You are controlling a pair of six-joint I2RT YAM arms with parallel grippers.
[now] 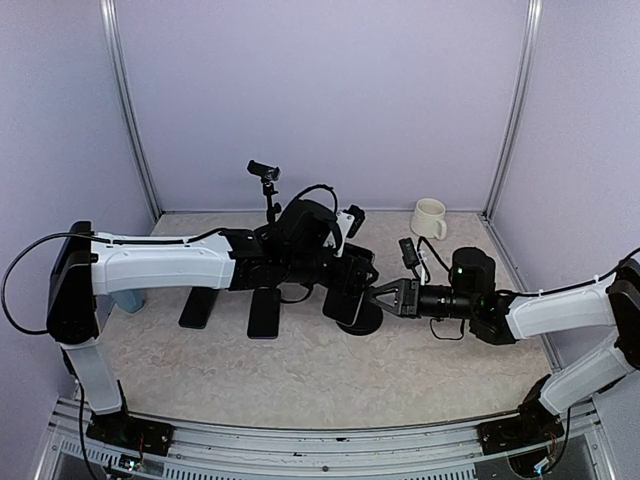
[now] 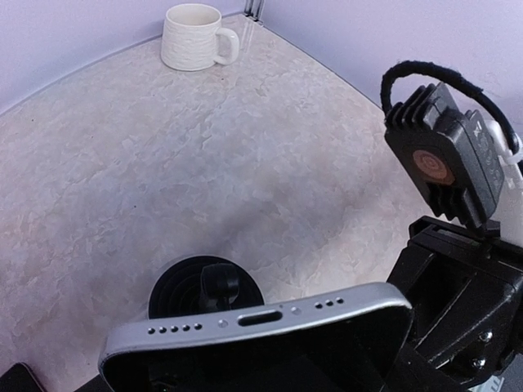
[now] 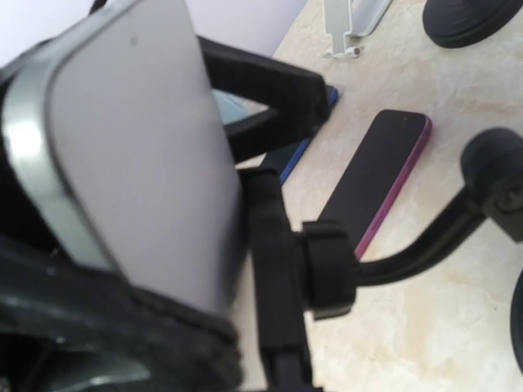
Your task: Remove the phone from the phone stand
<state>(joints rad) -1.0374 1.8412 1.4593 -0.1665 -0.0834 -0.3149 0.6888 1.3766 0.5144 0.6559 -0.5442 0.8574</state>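
Observation:
The phone [image 1: 345, 300] is silver-edged with a dark screen and sits tilted above the black phone stand [image 1: 364, 321] at mid table. In the left wrist view its bottom edge with the port [image 2: 261, 317] fills the foreground over the stand's round base [image 2: 184, 286]. My left gripper [image 1: 335, 278] is shut on the phone, its fingers hidden behind it. In the right wrist view the phone's silver back [image 3: 139, 163] leans by the stand's cradle [image 3: 278, 269]. My right gripper [image 1: 378, 294] is closed on the stand's cradle from the right.
Two dark phones [image 1: 200, 307] [image 1: 264, 312] lie flat left of the stand; the right wrist view shows one with a pink edge [image 3: 376, 175]. A white mug [image 1: 429, 217] stands at the back right. A small camera on a tripod [image 1: 266, 175] stands at the back.

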